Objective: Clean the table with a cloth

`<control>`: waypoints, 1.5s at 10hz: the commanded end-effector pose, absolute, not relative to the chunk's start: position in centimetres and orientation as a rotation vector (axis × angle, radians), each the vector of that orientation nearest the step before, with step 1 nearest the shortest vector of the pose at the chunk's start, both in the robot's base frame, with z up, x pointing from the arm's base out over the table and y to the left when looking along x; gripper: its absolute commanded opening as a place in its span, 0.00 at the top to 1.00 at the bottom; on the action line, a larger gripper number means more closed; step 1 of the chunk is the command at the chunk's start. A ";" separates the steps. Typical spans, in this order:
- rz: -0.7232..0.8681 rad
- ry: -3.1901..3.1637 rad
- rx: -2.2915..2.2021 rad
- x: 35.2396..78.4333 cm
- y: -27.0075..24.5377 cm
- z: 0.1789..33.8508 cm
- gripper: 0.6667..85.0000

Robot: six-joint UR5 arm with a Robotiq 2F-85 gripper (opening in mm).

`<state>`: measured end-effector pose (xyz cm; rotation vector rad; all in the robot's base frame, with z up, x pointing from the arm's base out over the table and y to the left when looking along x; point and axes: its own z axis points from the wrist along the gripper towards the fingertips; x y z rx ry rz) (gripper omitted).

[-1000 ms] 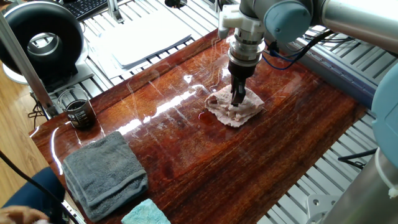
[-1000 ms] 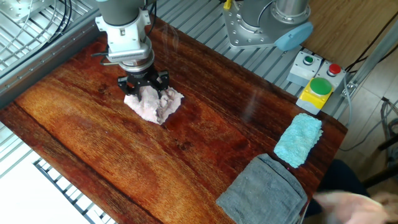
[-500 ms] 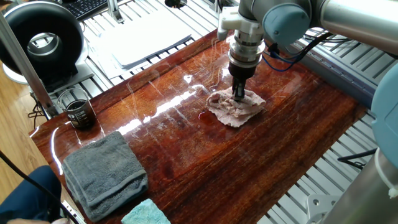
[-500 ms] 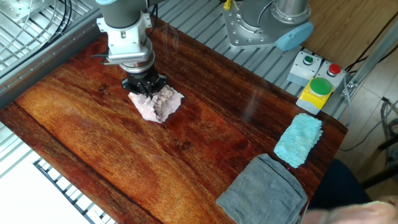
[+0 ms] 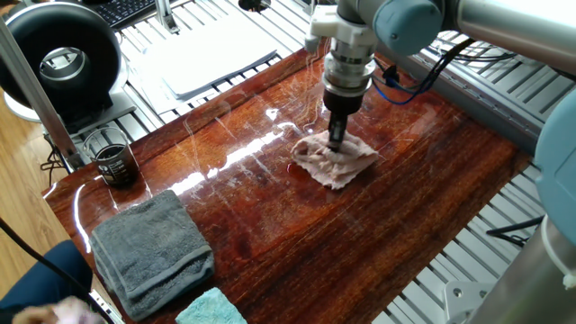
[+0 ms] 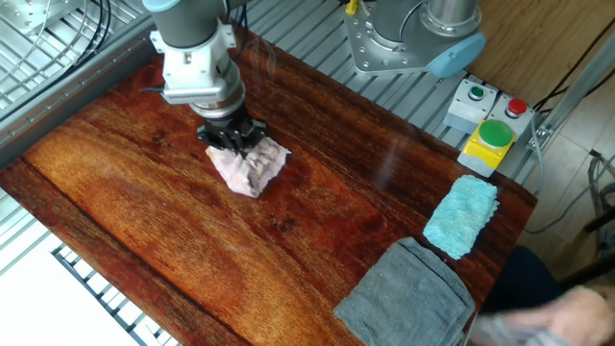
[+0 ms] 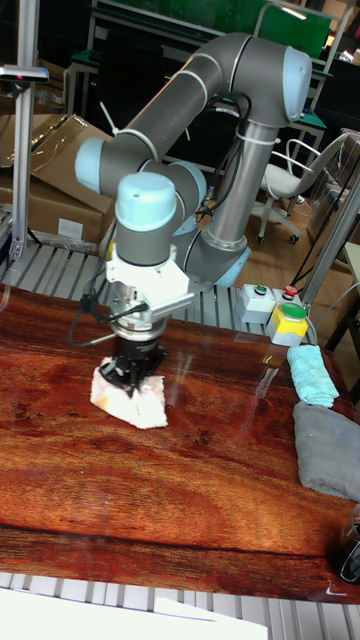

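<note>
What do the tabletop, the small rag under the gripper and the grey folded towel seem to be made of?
The table looks like dark reddish-brown wood with a glossy finish: streaky grain and bright reflections show. The cloth under the gripper appears to be a pale pinkish, nubbly fabric, crumpled into soft folds. The grey towel looks like thick matte terry-like fabric, folded in layers; exact fibre cannot be told.

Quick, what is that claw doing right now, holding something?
Gripper: pressed down into the pinkish cloth on the table; its jaws are shut on the cloth.
</note>
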<state>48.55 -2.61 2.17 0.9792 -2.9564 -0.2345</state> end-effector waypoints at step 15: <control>-0.413 -3.012 0.549 47.5 9.5 5.1 1.00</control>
